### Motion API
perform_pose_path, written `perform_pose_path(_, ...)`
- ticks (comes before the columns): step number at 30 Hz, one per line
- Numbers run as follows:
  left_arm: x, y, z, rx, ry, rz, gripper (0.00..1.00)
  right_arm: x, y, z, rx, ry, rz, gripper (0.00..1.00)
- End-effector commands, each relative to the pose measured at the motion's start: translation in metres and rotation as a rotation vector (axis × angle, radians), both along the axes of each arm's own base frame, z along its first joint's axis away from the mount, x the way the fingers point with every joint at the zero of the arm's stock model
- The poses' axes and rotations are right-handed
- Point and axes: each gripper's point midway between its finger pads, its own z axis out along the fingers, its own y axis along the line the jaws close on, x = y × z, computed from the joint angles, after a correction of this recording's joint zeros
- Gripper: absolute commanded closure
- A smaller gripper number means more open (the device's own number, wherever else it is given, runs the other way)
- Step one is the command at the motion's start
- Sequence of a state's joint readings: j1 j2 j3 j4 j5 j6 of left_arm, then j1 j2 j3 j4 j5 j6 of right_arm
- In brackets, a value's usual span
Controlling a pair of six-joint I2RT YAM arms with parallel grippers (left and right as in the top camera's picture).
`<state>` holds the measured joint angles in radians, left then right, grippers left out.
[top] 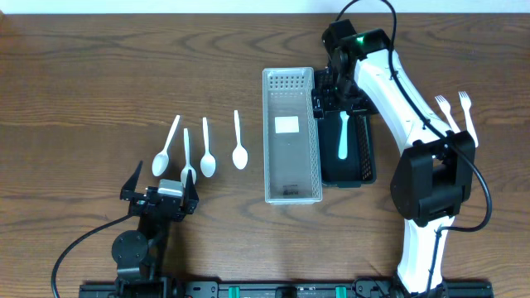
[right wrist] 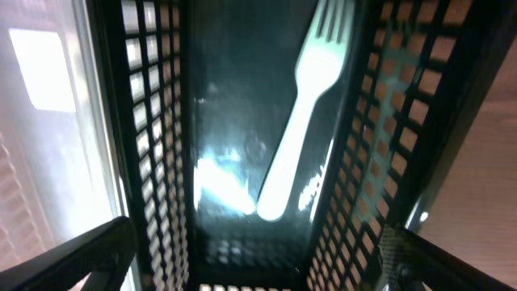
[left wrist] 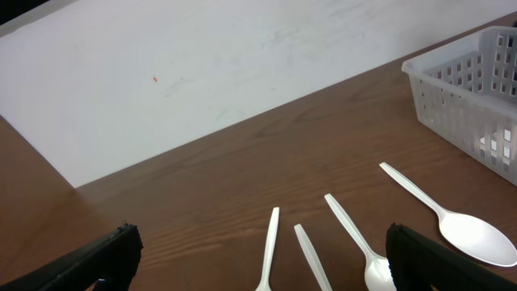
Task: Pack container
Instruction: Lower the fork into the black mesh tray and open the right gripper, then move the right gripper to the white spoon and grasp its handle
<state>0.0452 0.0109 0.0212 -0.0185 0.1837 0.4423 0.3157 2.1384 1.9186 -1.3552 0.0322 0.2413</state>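
On table [top: 83,66], basket [right wrist: 153,162] holds fork [right wrist: 300,121] beneath right jaws.

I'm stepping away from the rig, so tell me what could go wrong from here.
The right end effector hangs open close to the mesh of the black basket; it might snag the wall and drag the basket. The spoons lie close together by the left end effector, so grasping one could knock its neighbour.
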Motion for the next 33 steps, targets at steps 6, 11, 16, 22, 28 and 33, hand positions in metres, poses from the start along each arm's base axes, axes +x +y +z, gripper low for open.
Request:
perform_pose_path(6,-0.001,-0.001,-0.015,-0.013,0.046,-0.008,0.02,0.008,-0.095,0.039,-0.047,0.03,0.134,0.01)
perform_pose_path(11,-0.001,-0.001,-0.015,-0.013,0.046,-0.008,0.02,0.005,-0.15,0.038,0.016,0.048,0.112,0.01)
perform_pose_path(16,-0.001,-0.001,-0.015,-0.013,0.046,-0.008,0.02,0.012,-0.188,0.034,0.121,-0.017,0.085,0.01)
perform_pose_path(22,-0.001,-0.001,-0.015,-0.013,0.046,-0.008,0.02,0.008,-0.214,0.015,0.11,-0.016,0.116,0.01)
perform_pose_path(28,-0.001,-0.001,-0.015,-0.013,0.046,-0.008,0.02,0.008,-0.232,-0.009,0.008,0.003,0.149,0.01)
perform_pose_path(33,-0.001,-0.001,-0.015,-0.013,0.046,-0.008,0.02,0.012,-0.242,-0.027,-0.054,-0.004,0.149,0.01)
